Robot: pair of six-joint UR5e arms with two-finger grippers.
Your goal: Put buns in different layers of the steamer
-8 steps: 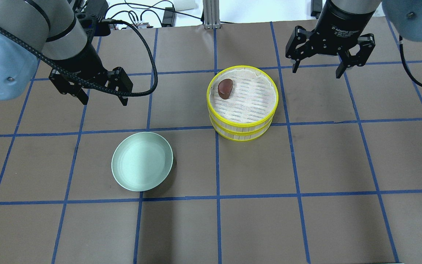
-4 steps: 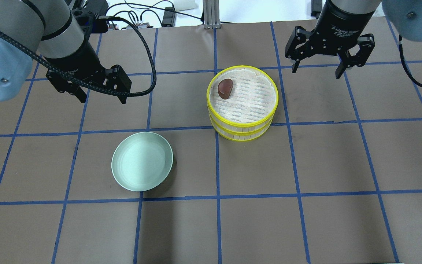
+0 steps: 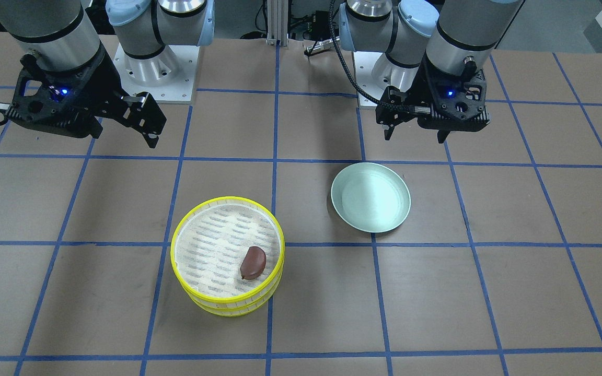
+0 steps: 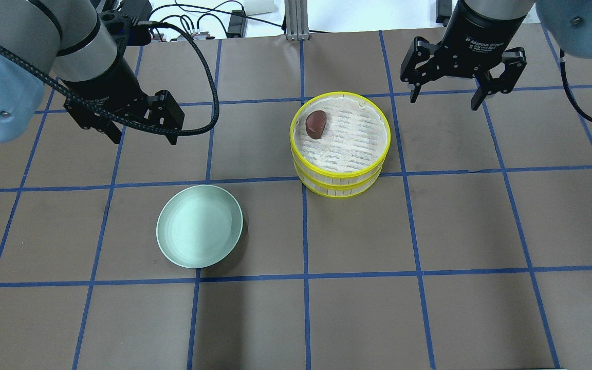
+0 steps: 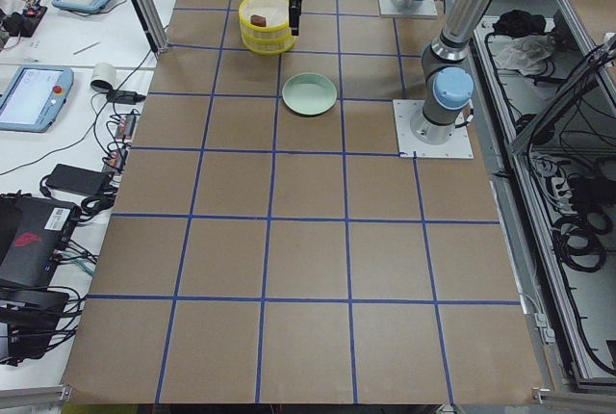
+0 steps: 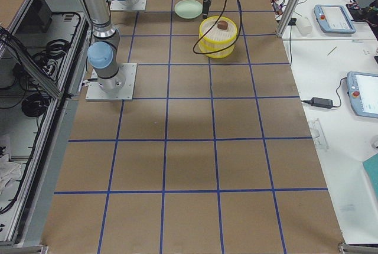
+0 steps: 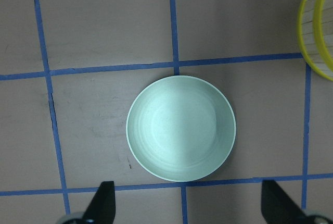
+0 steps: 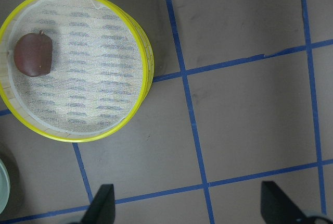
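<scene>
Bun lies in top layer of the steamer; plate sits well apart.

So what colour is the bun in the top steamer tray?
The bun is dark reddish-brown, clearest in the right wrist-mounted view.

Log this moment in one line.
left gripper open | right gripper open | brown bun in top layer | white bun unseen

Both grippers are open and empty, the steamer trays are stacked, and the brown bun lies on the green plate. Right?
No. The brown bun lies in the top tray of the steamer, not on the green plate; the overhead exterior view shows it. The left gripper and right gripper are open and empty, the steamer stacked.
</scene>
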